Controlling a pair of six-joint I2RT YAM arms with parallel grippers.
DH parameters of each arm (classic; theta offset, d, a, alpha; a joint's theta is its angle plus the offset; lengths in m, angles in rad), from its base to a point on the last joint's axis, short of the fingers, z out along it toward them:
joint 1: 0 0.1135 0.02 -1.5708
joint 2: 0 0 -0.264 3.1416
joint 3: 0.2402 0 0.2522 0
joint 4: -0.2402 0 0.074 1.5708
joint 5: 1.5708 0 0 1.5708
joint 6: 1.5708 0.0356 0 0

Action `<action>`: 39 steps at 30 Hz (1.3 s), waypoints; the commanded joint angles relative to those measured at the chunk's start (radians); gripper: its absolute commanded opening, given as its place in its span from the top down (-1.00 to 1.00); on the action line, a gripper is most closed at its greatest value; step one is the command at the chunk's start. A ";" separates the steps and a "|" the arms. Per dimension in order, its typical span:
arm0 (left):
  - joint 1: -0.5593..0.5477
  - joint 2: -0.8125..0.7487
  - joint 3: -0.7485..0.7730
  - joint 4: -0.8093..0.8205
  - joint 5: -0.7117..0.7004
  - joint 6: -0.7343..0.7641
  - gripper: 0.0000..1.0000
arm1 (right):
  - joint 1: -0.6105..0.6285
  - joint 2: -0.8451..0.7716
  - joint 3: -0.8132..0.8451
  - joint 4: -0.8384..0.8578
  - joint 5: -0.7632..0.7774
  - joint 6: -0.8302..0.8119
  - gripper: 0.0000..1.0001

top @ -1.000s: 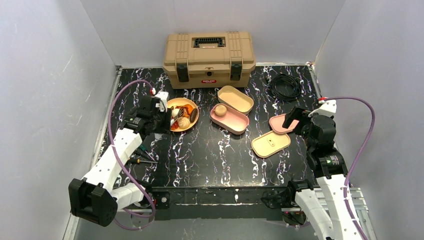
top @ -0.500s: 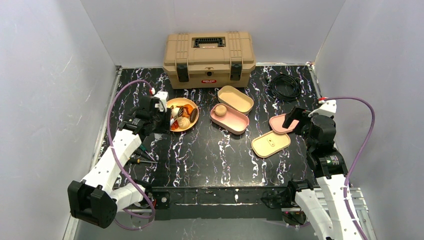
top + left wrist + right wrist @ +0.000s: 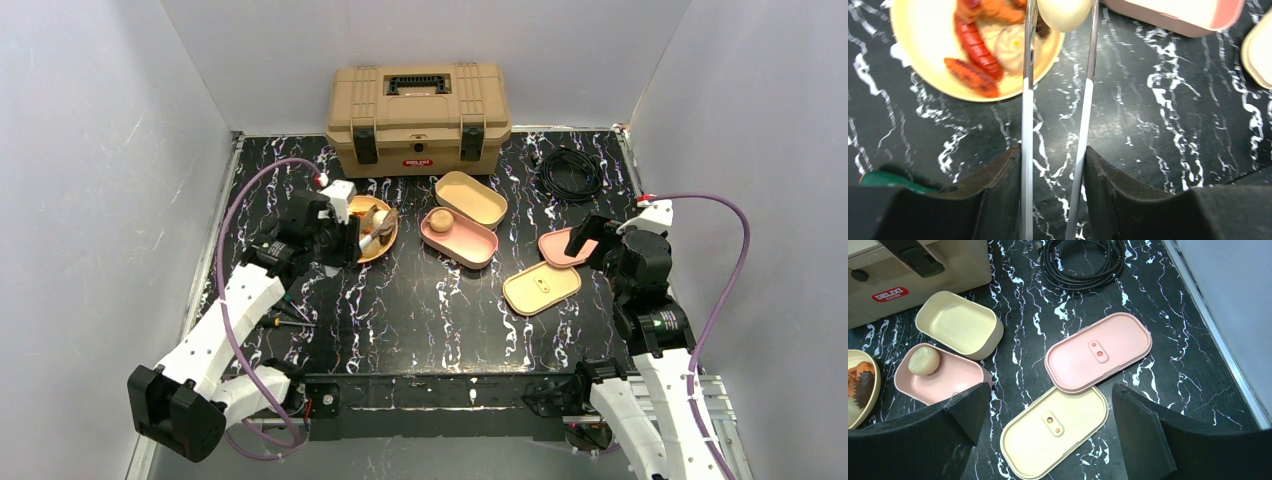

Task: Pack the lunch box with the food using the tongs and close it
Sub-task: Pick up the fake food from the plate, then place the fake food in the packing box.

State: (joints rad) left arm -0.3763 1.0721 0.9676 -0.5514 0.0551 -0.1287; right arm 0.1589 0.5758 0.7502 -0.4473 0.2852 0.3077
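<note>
Gripping thin silver metal tongs (image 3: 1028,100) in the left gripper (image 3: 1052,150), black fingers partly closed on the two blades. Pinching a smooth pale rounded food piece (image 3: 1065,12) between the tong tips, at the edge of the round yellow bowl (image 3: 918,55) nearest the pink oval lunch-box tray (image 3: 470,245). Showing one round tan bun (image 3: 441,220) lying in that tray. Hovering the right gripper (image 3: 1048,395) wide open and empty near the pink lid (image 3: 1098,352) and cream lid (image 3: 1055,430).
</note>
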 commanded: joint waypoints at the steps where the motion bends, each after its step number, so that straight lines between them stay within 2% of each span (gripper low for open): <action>1: -0.101 0.027 0.094 0.028 0.030 -0.024 0.66 | -0.003 -0.003 0.033 0.029 0.010 -0.007 -1.00; 5: -0.216 0.099 0.172 0.035 -0.002 -0.037 0.66 | -0.002 -0.003 0.032 0.030 0.009 -0.007 -1.00; 14: -0.369 0.335 0.314 0.074 -0.016 -0.063 0.66 | -0.002 -0.010 0.028 0.031 0.002 -0.005 -1.00; 20: -0.379 0.483 0.402 0.053 -0.016 -0.055 0.67 | -0.002 -0.016 0.026 0.033 -0.002 -0.005 -1.00; 26: -0.379 0.566 0.454 0.011 -0.017 -0.045 0.64 | -0.002 -0.017 0.014 0.043 -0.007 -0.003 -1.00; 39: -0.380 0.604 0.464 0.002 -0.016 -0.045 0.20 | -0.002 -0.011 0.015 0.044 -0.007 -0.003 -1.00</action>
State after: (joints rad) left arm -0.7547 1.6814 1.3857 -0.5411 0.0414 -0.1795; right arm 0.1589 0.5709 0.7502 -0.4465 0.2810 0.3080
